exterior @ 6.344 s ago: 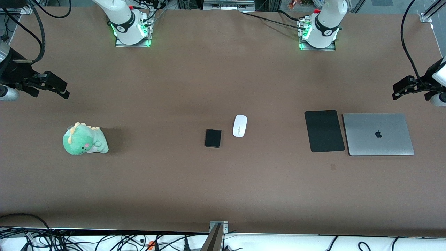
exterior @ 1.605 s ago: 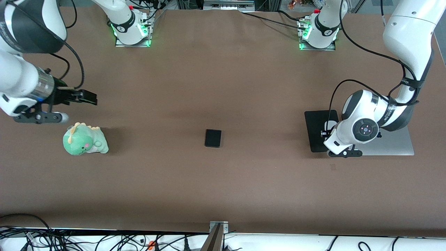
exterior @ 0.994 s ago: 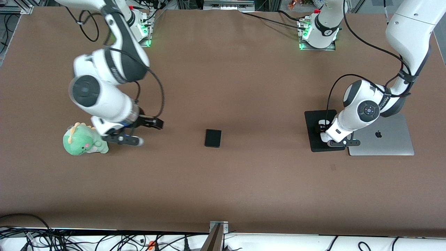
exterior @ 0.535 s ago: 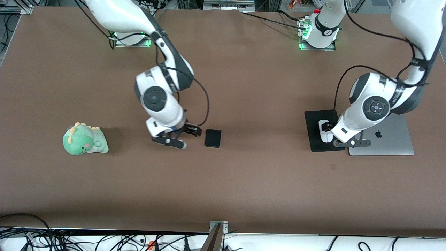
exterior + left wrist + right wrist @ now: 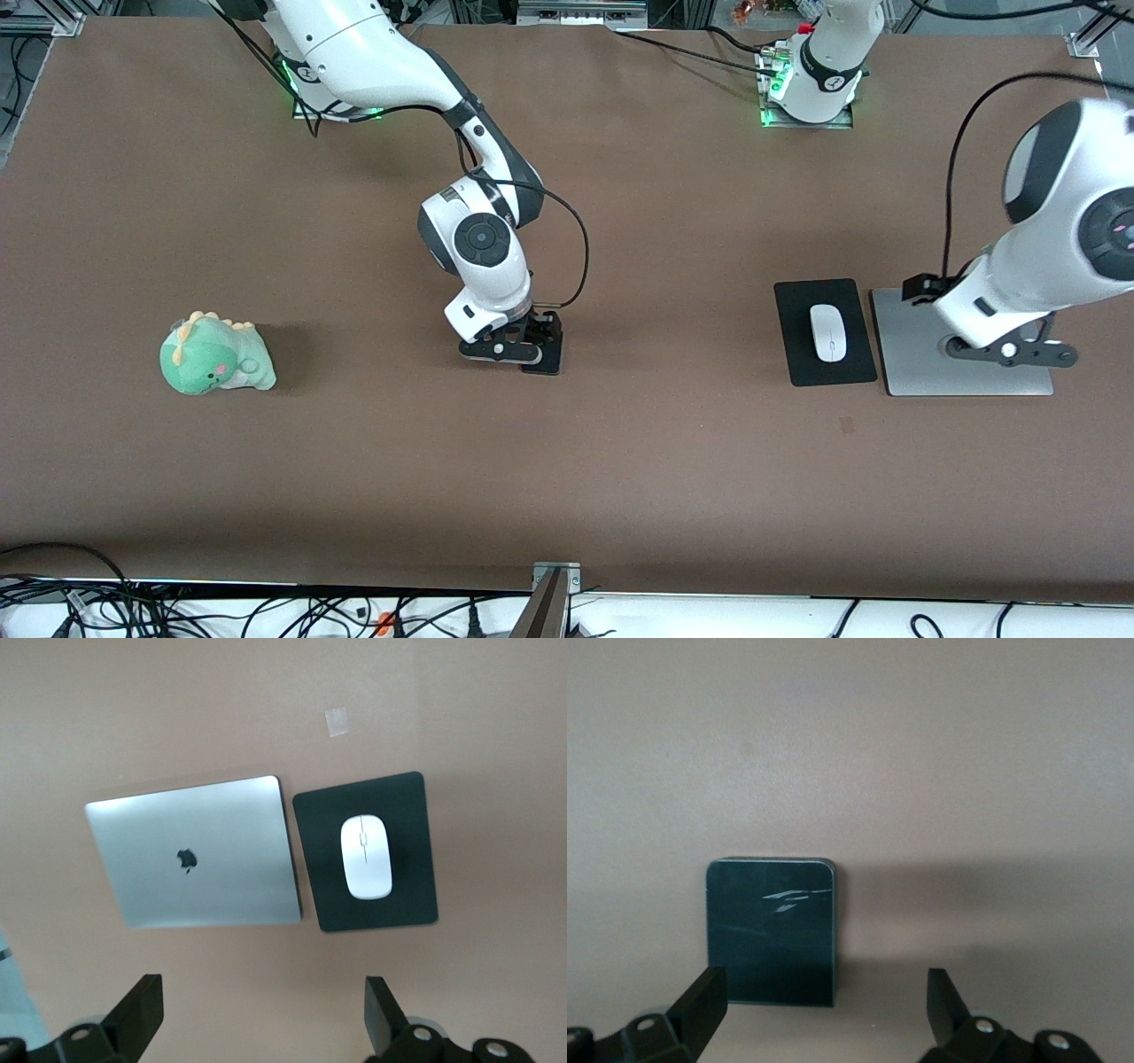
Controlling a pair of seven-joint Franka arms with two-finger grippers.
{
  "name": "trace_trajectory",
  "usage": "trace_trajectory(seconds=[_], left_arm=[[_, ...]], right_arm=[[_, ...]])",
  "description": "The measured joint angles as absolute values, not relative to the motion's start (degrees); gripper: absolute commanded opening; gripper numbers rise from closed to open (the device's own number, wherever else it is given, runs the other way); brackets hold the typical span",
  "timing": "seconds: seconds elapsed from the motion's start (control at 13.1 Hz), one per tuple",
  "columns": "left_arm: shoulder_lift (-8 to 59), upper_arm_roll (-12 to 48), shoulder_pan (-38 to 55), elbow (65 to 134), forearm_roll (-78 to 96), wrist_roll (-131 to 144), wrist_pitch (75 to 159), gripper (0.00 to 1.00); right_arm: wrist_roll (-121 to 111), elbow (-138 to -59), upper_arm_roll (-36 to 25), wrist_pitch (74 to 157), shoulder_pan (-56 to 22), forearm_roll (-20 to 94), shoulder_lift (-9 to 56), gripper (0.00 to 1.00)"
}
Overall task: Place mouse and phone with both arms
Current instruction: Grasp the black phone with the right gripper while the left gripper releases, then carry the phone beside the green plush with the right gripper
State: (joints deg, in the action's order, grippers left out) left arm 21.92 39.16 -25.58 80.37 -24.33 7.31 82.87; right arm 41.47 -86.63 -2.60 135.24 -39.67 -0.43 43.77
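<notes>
The white mouse point(image 5: 826, 332) lies on the black mouse pad point(image 5: 799, 359), beside the closed silver laptop point(image 5: 921, 377). My left gripper point(image 5: 921, 288) hangs open and empty over the laptop; in the left wrist view the mouse point(image 5: 366, 857) and pad point(image 5: 403, 806) lie well clear of my left gripper point(image 5: 261, 1014). The black phone point(image 5: 547, 361) lies flat mid-table. My right gripper point(image 5: 538, 332) is low over it, open. In the right wrist view the phone point(image 5: 772, 926) lies just ahead of my right gripper point(image 5: 824, 1005), toward one finger, and nothing is held.
A green plush dinosaur point(image 5: 215, 354) sits toward the right arm's end of the table. A small patch of tape point(image 5: 847, 425) is stuck to the brown table nearer the front camera than the mouse pad. The laptop point(image 5: 195, 850) fills part of the left wrist view.
The left gripper has let go of the mouse on the pad, risen and moved over the laptop. The right arm has swung from beside the dinosaur to over the phone.
</notes>
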Motion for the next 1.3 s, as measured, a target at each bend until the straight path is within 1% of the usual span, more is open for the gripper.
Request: trace_trajectory(seconds=[0.15, 0.31, 0.38, 0.46, 0.54, 0.69, 0.84, 0.99, 1.07, 1.22, 1.3], left_arm=[[21.72, 39.69, -25.75, 73.71, -22.72, 5.88, 77.19, 1.0], [21.32, 38.68, -26.53, 70.18, -20.0, 4.91, 75.3, 1.0], [20.66, 36.58, -26.11, 69.72, -18.26, 4.35, 75.26, 1.0], [19.82, 32.68, -24.27, 69.73, -15.76, 3.89, 75.34, 1.0], [18.82, 27.35, -21.21, 70.0, -12.82, 3.44, 76.1, 1.0], [15.65, 16.84, -15.1, 73.61, -7.74, 1.62, 80.82, 1.0], [10.68, 9.16, -9.97, 81.08, -6.18, 0.6, 86.63, 1.0], [5.17, 3.47, -5.78, 88.62, -4.1, 0.55, 91.0, 1.0], [2.9, 1.6, -4.58, 91.42, -2.78, 0.5, 92.42, 1.0], [-0.24, 0.19, -3.98, 95.01, -1.87, 0.3, 93.89, 1.0], [-0.93, 0.17, -3.9, 95.79, -1.87, 0.22, 94.0, 1.0]], right_arm=[[41.26, -86.6, -2.58, 135.94, -40.99, -1.06, 45.32, 1.0], [41.26, -86.48, -2.59, 137.24, -42.0, -1.1, 46.11, 1.0], [41.26, -86.45, -2.6, 137.74, -42.2, -1.1, 46.14, 1.0], [41.26, -86.44, -2.6, 138.29, -42.24, -1.1, 46.17, 1.0], [41.26, -86.43, -2.64, 139.06, -42.23, -1.1, 46.35, 1.0], [41.48, -85.78, -2.65, 140.83, -42.29, -1.1, 47.65, 1.0], [42.05, -84.0, -2.65, 141.14, -42.47, -1.1, 49.51, 1.0], [42.1, -83.01, -2.64, 141.18, -42.64, -1.1, 50.49, 0.99], [42.11, -82.88, -2.65, 141.19, -42.7, -1.1, 50.57, 0.93], [42.17, -82.79, -2.66, 141.19, -42.74, -1.1, 50.56, 0.68], [42.2, -82.78, -2.68, 141.19, -42.74, -1.1, 50.57, 0.58]])
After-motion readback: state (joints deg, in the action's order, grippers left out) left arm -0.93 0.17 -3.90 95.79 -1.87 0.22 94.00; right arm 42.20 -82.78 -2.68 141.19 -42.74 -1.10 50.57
